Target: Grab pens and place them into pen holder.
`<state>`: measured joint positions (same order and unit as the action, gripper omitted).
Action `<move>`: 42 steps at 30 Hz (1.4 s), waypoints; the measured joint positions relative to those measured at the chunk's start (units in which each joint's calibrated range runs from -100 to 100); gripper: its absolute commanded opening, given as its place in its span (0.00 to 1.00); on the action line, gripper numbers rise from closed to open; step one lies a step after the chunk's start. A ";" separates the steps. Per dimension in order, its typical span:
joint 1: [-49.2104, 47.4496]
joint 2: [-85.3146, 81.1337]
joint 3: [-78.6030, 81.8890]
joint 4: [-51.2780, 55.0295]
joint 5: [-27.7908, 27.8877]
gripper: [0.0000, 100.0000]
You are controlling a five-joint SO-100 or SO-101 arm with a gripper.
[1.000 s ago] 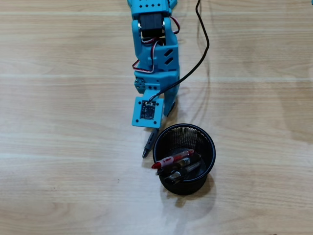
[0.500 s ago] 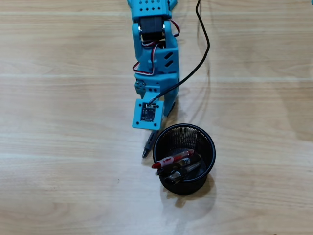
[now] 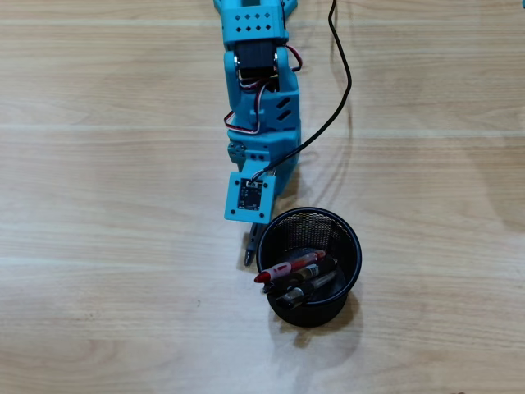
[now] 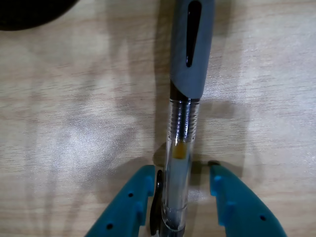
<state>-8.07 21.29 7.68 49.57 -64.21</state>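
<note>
Centrally in the wrist view, the turquoise two-finger gripper (image 4: 181, 180) stands spread around a clear ballpoint pen with a grey rubber sleeve (image 4: 185, 98), lying on the pale wooden table (image 4: 74, 123). Overhead, this pen (image 3: 249, 250) lies just left of the round black wire-mesh pen holder (image 3: 349, 238), lower centre, containing a red-and-clear pen (image 3: 287, 268) and darker pens.

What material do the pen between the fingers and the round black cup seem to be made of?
The slim pen has a glossy transparent barrel, likely plastic, since the ink tube shows through; its grey sleeve looks matte, probably rubber. The round black cup looks like painted metal wire mesh: fine holes in the wall, solid rim.
</note>
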 measured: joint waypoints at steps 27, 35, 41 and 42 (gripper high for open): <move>6.95 -10.26 0.00 0.00 0.00 0.02; 6.95 -24.77 0.00 0.00 0.00 0.02; 4.87 -32.57 0.00 0.00 0.00 0.02; 4.42 -33.42 0.00 0.00 0.00 0.02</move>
<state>-3.65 -12.13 7.68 49.57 -64.21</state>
